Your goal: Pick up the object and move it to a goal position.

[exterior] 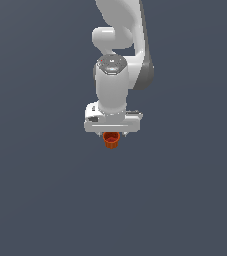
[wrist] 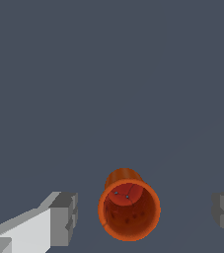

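The object, a small orange-red ribbed cup [exterior: 111, 140], stands on the grey floor right under my white gripper [exterior: 113, 135] in the exterior view. In the wrist view the cup [wrist: 129, 209] sits between my two grey fingertips [wrist: 64, 217], with a gap on each side. Its round rim faces the camera and its inside shows a few small dots. The gripper [wrist: 145, 215] is open and touches nothing. The cup lies closer to one finger than to the other.
The plain dark grey floor [exterior: 45, 190] fills both views. The white arm [exterior: 117, 45] rises above the gripper in the exterior view. No other object shows.
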{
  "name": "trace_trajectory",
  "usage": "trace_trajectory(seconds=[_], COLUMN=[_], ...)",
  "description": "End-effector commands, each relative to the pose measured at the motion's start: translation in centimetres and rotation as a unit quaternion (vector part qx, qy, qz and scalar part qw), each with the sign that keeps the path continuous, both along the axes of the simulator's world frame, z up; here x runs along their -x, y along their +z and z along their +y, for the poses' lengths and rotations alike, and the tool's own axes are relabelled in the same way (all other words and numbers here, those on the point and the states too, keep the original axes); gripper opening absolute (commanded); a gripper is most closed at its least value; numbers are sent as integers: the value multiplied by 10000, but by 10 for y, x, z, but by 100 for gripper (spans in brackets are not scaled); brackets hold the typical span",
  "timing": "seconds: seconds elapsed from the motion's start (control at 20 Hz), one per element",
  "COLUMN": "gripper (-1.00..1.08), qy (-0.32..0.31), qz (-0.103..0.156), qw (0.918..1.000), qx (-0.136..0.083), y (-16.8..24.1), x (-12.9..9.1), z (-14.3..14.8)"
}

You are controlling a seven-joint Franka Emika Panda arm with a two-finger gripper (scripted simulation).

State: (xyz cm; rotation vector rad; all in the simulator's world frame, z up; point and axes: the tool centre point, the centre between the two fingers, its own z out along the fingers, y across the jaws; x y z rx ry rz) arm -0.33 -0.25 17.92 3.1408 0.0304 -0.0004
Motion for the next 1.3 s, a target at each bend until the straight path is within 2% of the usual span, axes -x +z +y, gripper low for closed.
trace_trajectory(seconds=[0.0, 0.5, 0.7, 1.0, 1.25], gripper=[28, 28, 28, 28, 28], qy=[0, 43, 182, 708, 1448], qz=[0, -27, 44, 319, 710], qw=[10000, 10000, 9998, 9965, 9851], qx=[0, 35, 92, 305, 601], y=[0, 6, 2, -15, -36], x=[0, -3, 0, 13, 32], z=[0, -6, -4, 5, 16])
